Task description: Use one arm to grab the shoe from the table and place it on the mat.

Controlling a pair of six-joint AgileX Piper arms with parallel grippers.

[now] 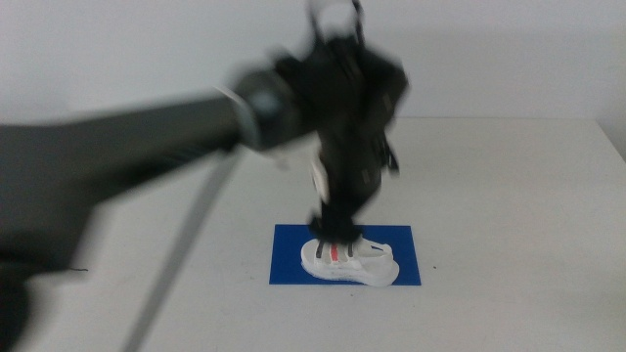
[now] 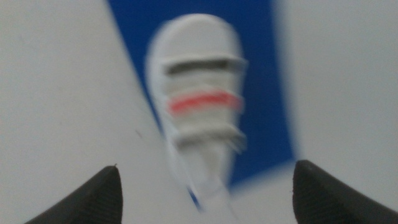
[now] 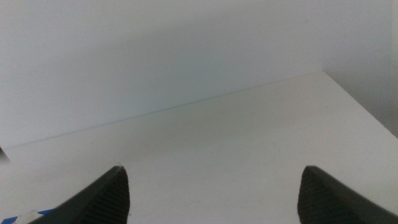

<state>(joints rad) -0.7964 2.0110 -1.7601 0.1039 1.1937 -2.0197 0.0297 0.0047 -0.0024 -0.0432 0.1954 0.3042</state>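
Shoe (image 2: 198, 99) on mat (image 2: 261, 81) — below parted left fingers (image 2: 87, 199).

shoe (image 1: 348, 261) on mat (image 1: 290, 266); mat on table (image 1: 509, 215)

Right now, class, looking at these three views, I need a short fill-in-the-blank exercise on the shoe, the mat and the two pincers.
1. The shoe lies on the blue ____.
2. The arm above the shoe comes in from the picture's ____ side in the middle view.
3. The left pincer is ____, with nothing between its jaws.
4. The middle strap across the shoe is ____.

Missing words: mat; left; open; red
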